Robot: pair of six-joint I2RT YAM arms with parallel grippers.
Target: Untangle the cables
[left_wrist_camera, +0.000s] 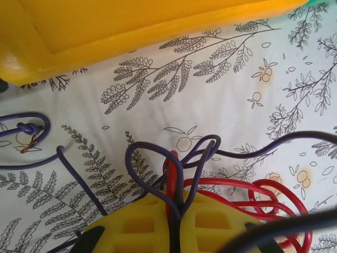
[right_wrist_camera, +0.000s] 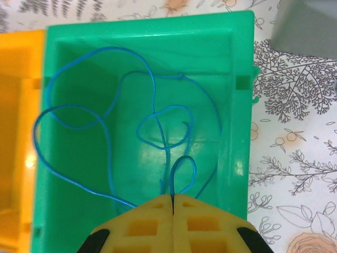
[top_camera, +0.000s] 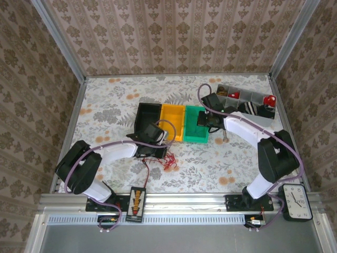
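The left gripper (left_wrist_camera: 174,203), jaws closed, is pinching the red and purple cables (left_wrist_camera: 171,176) at bottom centre, anchoring the tangle. The right gripper (right_wrist_camera: 172,199) is pinching the blue cable (right_wrist_camera: 158,121) over the green bin (right_wrist_camera: 239,63), apparently sorting it.

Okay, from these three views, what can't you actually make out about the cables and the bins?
- Left wrist view: the red cable runs off the bottom edge and passes behind a blurred dark cable; the left gripper covers its crossing with the purple cable.
- Right wrist view: the right gripper hides the near stretch of the blue wire in the green bin.
- Top view: the grey organizer has contents too small to identify.
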